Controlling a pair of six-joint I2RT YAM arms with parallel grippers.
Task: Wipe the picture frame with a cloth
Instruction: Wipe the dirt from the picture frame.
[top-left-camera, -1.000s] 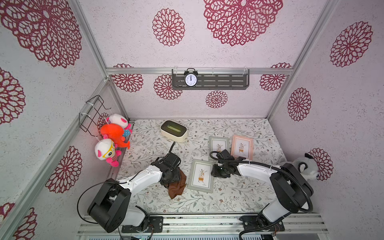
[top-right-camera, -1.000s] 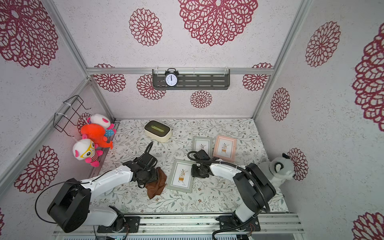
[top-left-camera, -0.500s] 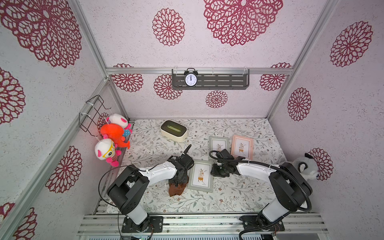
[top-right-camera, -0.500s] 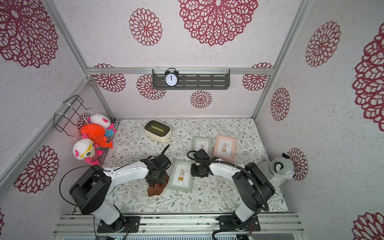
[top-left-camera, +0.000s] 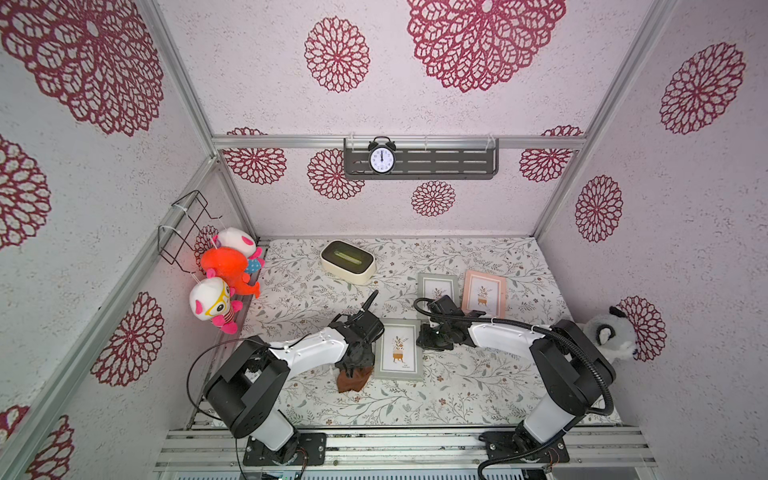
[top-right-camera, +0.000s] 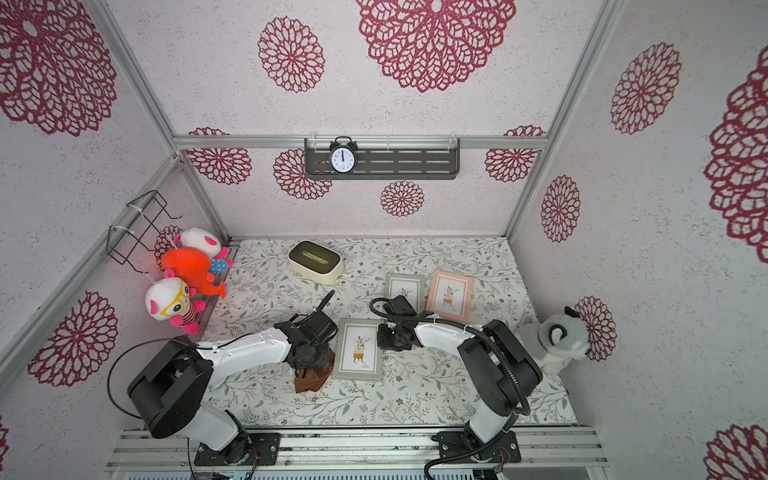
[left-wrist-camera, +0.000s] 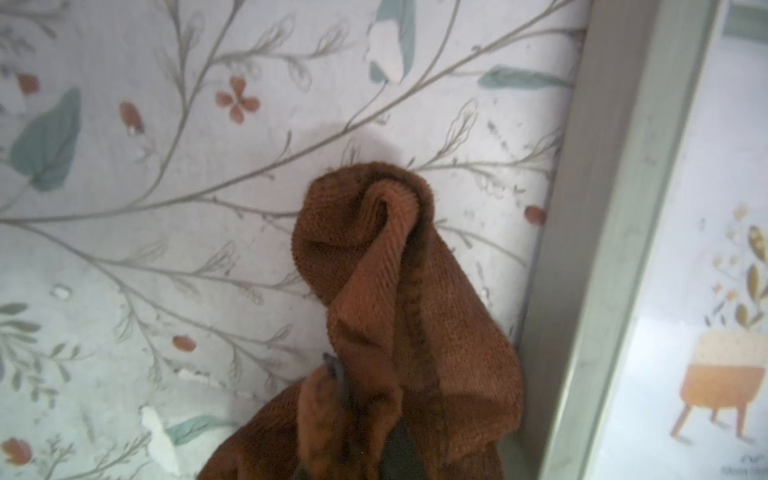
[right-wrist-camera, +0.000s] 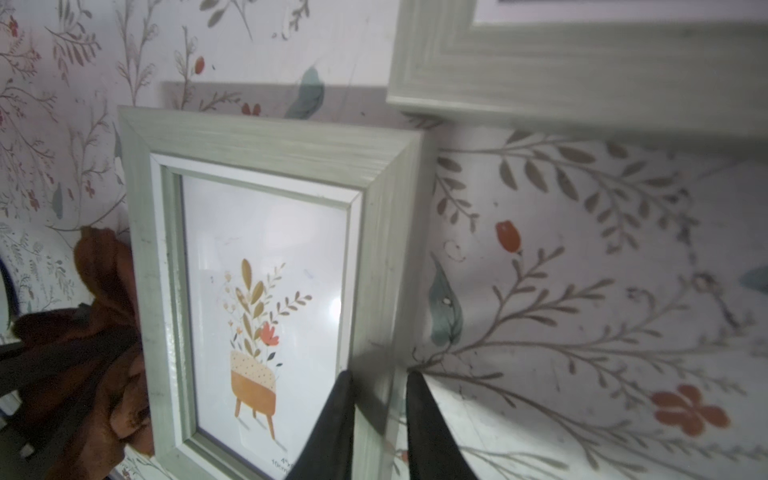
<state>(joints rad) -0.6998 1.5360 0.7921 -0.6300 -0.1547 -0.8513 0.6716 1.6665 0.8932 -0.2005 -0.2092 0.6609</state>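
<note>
The cloth (top-left-camera: 353, 380), rust-brown and bunched, lies on the floral table against the left edge of the grey-green picture frame (top-left-camera: 399, 349). My left gripper (top-left-camera: 355, 365) is shut on the cloth, whose folds (left-wrist-camera: 407, 311) wrap over the dark fingers (left-wrist-camera: 334, 368). In both top views the frame (top-right-camera: 359, 349) lies between the two arms. My right gripper (right-wrist-camera: 378, 382) is part open around the frame's right border (right-wrist-camera: 374, 249), one finger on the front face and one outside the edge. The cloth (right-wrist-camera: 104, 353) shows beyond the frame's far side.
Behind the right gripper (top-left-camera: 428, 343) lie a second grey-green frame (top-left-camera: 438, 286) and a pink frame (top-left-camera: 485, 293). A cream box (top-left-camera: 348, 262) sits at the back. Plush toys (top-left-camera: 224, 266) hang on the left wall, and a raccoon plush (top-left-camera: 615, 336) sits at the right edge.
My left gripper moved right to the frame's left edge and closed on the cloth, bunching it. The right gripper's jaws narrowed around the frame's border.
</note>
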